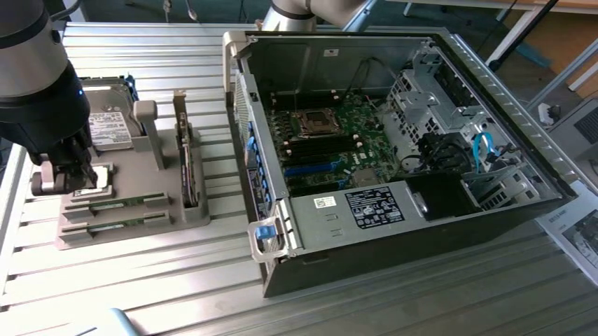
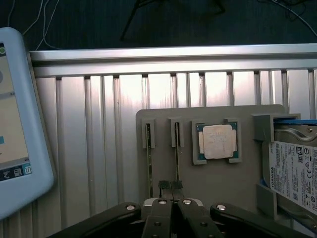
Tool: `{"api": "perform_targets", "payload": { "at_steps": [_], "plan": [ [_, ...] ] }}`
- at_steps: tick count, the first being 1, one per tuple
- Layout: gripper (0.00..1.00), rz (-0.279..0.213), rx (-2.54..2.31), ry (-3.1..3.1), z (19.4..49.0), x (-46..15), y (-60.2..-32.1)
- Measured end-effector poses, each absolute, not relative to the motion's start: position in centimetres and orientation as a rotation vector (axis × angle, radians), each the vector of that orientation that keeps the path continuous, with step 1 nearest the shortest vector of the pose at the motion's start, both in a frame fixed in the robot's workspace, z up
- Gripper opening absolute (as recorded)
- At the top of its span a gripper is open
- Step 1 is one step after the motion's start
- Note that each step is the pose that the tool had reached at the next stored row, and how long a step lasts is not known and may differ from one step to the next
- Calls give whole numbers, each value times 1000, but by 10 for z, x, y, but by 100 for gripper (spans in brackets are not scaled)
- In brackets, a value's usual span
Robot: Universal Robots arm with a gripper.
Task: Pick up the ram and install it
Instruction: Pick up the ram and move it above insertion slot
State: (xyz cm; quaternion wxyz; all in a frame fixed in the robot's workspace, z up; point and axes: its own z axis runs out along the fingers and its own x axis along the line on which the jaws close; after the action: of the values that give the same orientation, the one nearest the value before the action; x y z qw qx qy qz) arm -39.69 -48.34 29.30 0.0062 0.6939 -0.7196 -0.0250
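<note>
Two ram sticks stand on edge in slots of the grey fixture tray [image 1: 140,241]: one [image 1: 122,204] [image 2: 177,153] beside the square silver processor [image 2: 218,141], the other [image 1: 117,227] [image 2: 148,158] one slot further out. My gripper [image 1: 70,183] [image 2: 171,187] hangs over the tray at the exterior view's left, above the end of the first stick. Its fingertips are pressed together with nothing between them. The open computer case [image 1: 393,140] with its motherboard [image 1: 327,136] lies at the exterior view's right.
A hard drive [image 1: 112,129] [image 2: 297,171] and an upright expansion card [image 1: 192,168] also sit in the tray. A tablet [image 2: 17,124] lies on the ribbed metal table [image 1: 187,294] beside the tray. The case's side wall [image 1: 252,140] stands close to the tray.
</note>
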Motion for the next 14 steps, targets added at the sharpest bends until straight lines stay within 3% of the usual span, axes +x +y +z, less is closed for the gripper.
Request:
{"api": "perform_targets", "payload": {
  "at_steps": [1, 2, 4, 5, 14],
  "plan": [
    [11, -78, 2171, -2252, 293, -397, -483],
    [24, -78, 2171, -2252, 293, -397, -483],
    [24, -78, 2171, -2252, 293, -397, -483],
    [30, -78, 2171, -2252, 293, -397, -483],
    [30, -78, 2206, -2217, 293, -396, -485]
  ]
}}
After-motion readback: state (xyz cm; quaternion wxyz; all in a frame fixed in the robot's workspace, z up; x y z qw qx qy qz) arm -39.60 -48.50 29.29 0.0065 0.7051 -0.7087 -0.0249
